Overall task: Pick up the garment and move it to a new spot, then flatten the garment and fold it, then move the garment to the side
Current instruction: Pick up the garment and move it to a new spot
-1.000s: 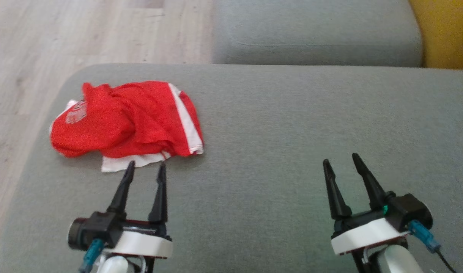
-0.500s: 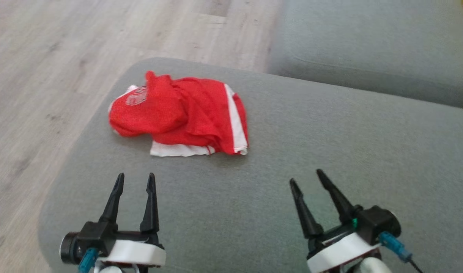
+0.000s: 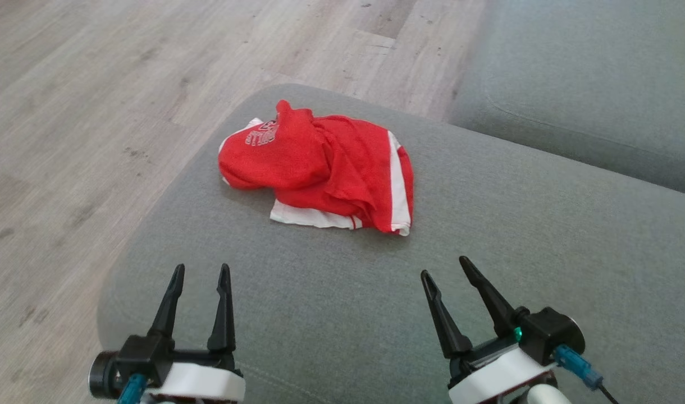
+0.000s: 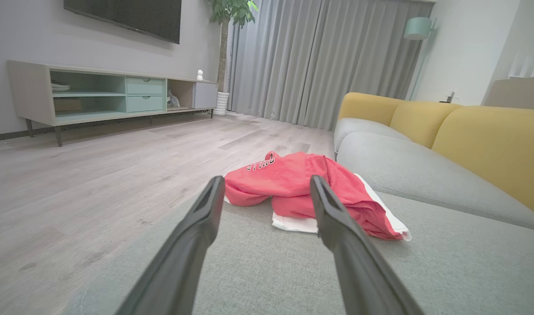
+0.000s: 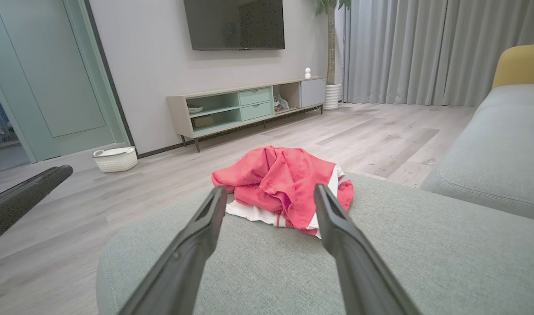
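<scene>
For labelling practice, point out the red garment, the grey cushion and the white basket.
red garment (image 3: 320, 168), head view, crumpled red middle.
grey cushion (image 3: 516, 269), head view, bare top.
white basket (image 5: 115, 159), right wrist view, side wall.

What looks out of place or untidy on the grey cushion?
The red garment lies crumpled in a heap near the corner of the grey cushion, a white edge sticking out underneath. Nothing looks spilled or damaged.
</scene>
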You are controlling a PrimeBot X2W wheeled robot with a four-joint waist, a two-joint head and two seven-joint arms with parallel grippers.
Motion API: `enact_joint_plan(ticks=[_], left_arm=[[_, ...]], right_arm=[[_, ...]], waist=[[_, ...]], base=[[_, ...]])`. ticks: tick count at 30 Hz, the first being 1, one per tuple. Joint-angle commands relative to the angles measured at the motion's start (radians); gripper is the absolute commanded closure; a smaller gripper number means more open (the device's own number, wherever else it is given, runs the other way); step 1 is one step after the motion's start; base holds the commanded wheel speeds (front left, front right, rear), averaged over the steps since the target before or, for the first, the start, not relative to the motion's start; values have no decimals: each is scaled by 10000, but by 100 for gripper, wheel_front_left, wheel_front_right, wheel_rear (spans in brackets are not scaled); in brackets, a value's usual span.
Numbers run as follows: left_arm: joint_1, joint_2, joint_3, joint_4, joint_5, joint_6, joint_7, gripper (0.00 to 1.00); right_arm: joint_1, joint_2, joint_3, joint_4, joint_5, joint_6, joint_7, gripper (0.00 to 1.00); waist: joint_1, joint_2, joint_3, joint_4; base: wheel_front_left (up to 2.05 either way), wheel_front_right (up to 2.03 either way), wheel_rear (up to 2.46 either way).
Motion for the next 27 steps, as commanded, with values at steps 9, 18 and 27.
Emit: enact_joint_plan(ticks=[9, 18, 27], left_arm=[[-380, 11, 386, -275, 269, -198, -95, 0], [-2499, 399, -27, 614, 449, -621, 187, 0], [-6631, 1630, -765, 2890, -617, -850, 3077, 0]], right_arm=[[-274, -58, 221, -306, 99, -7, -111, 0], [-594, -58, -69, -413, -266, -7, -111, 0], [-1437, -58, -407, -631, -1087, -7, -111, 0]], waist=[[0, 0, 94, 194], [0, 0, 1195, -666], [0, 0, 2997, -1775]], base=[[0, 0, 0], [0, 0, 0], [0, 0, 0]])
